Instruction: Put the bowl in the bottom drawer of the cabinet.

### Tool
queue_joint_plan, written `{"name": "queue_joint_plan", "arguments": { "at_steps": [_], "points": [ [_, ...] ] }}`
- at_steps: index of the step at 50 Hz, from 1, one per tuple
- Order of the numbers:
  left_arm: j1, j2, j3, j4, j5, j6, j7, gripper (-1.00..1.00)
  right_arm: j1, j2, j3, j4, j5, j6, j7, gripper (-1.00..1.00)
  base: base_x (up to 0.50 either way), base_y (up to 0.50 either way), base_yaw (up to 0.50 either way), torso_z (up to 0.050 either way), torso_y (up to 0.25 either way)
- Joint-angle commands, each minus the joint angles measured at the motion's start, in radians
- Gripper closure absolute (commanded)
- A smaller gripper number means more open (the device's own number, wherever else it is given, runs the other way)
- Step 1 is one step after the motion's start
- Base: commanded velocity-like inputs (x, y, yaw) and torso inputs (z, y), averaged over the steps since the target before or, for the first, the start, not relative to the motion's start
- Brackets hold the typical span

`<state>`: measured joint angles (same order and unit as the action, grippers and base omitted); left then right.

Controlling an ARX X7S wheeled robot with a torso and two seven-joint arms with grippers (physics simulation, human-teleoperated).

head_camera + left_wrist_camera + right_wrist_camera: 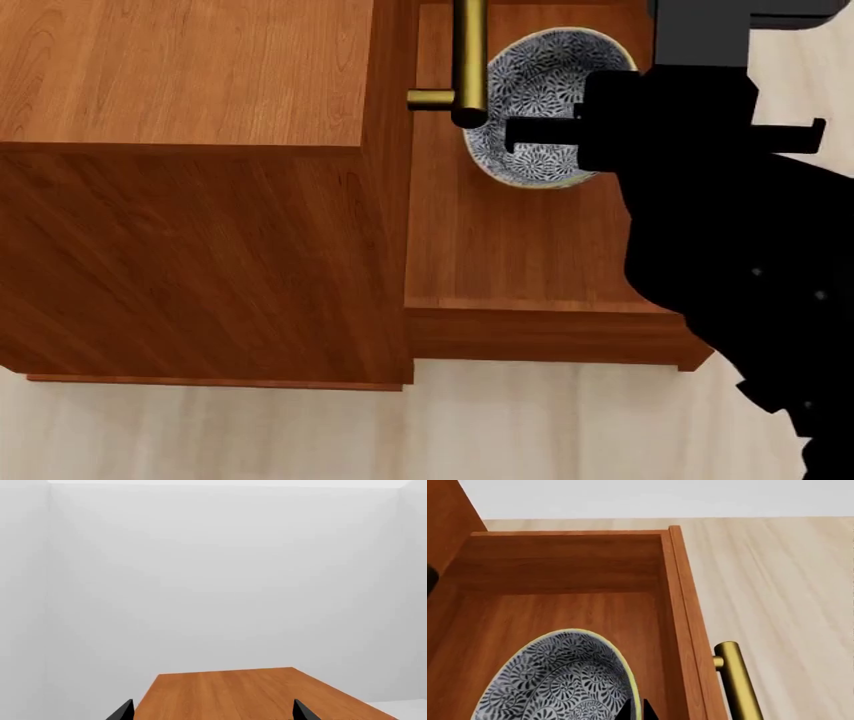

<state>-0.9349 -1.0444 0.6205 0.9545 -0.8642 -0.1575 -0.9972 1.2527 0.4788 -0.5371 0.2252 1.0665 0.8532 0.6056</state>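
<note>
Now my right gripper [635,711] pinches the bowl [554,680] by its rim inside the bottom drawer [675,605], near its handle-side front edge. Left gripper [212,711] spread, idle above the cabinet [247,692].

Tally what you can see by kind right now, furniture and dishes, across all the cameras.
Cabinets: 1, the cabinet, reddish-brown wood
Open drawers: 1, the bottom drawer, pulled out
Brass handles: 2, a handle in the head view and the drawer's own handle in the right wrist view
Bowls: 1, the bowl, blue and white, inside the drawer
Total: 5
</note>
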Motion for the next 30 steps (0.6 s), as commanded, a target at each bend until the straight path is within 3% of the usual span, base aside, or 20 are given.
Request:
{"name": "queue_joint_plan", "arguments": {
  "at_steps": [1,11,12,30],
  "points": [
    [0.001,-0.004,0.000,0.002,-0.001,0.001,-0.003,-1.00,-0.018,-0.012,-0.016,0.020,0.016,-0.017,-0.024,1.00,0.00,0.00,0.00,0.000,0.000],
    [-0.001,0.002,0.003,-0.001,0.003,0.001,-0.002,-1.00,-0.011,-0.001,-0.018,0.002,0.021,-0.001,-0.015,1.00,0.00,0.00,0.00,0.000,0.000],
    [-0.001,0.002,0.003,-0.001,0.003,0.001,-0.002,-1.00,-0.010,0.000,-0.019,0.000,0.022,0.000,-0.014,-1.00,0.00,0.00,0.00,0.000,0.000],
    [-0.006,0.002,0.004,0.002,-0.002,0.000,-0.005,-1.00,-0.005,0.014,-0.029,-0.022,0.022,0.021,-0.002,-1.00,0.00,0.00,0.00,0.000,0.000]
  ]
}}
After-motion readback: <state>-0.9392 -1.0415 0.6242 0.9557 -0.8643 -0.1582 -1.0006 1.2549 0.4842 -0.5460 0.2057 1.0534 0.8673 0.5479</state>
